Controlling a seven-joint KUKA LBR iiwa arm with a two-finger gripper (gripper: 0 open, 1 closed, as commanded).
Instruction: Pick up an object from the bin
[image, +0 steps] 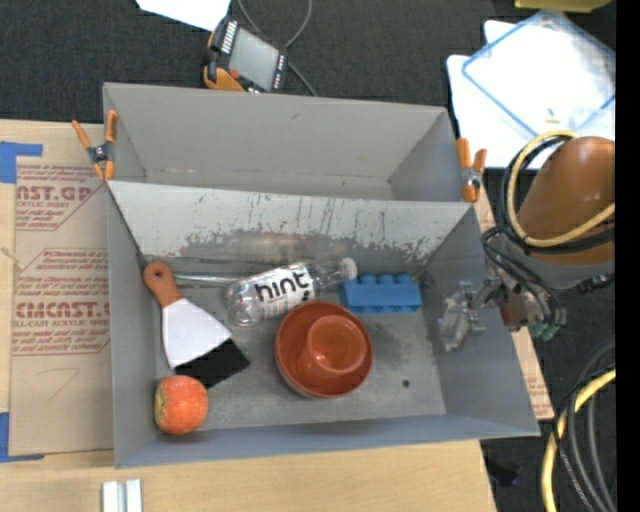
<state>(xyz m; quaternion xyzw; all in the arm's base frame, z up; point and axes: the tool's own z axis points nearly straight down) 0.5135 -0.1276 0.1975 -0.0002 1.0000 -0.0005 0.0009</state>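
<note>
Camera view shows a clear bottle labelled "hint".

The clear plastic bottle carries the word "hint" in black.

We find bare bin floor right of the orange bowl. Behind the bowl a clear bottle and blue block bar the way; left of it, a scraper and orange ball.
</note>
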